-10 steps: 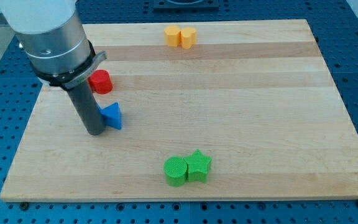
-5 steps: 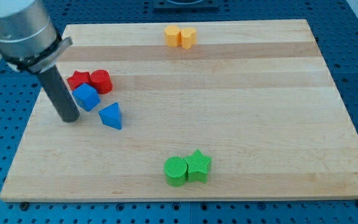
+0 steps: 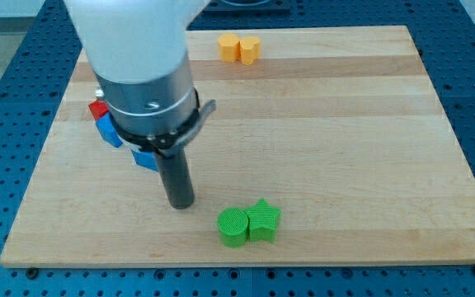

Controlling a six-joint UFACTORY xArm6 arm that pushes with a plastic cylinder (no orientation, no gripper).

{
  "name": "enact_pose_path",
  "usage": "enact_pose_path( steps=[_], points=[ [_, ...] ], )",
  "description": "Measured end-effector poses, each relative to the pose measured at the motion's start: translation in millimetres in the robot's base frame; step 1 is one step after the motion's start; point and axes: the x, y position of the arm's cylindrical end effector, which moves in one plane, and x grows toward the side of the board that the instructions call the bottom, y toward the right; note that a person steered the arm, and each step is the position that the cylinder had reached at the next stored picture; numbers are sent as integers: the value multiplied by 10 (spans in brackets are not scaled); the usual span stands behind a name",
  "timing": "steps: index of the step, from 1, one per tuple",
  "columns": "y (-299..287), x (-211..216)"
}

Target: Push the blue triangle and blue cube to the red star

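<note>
Blue triangle (image 3: 145,158) peeks out just left of the rod's tip (image 3: 180,205), mostly hidden by the arm. Blue cube (image 3: 108,132) touches the red star (image 3: 97,108) further up-left. Tip holds nothing, prob. lining up a leftward push.

One camera | looks down from high up, tilted | sees the whole bench (image 3: 320,148) | arm stands close, looks big

my tip (image 3: 180,203) below blue triangle (image 3: 145,158), left of green blocks (image 3: 249,223)
</note>
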Motion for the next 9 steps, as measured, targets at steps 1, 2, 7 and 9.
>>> enact_pose_path(
  steps=[1,2,7,9],
  points=[
    [-119,-315],
    [-228,-622],
    [11,47],
    [-414,-406]
  ],
)
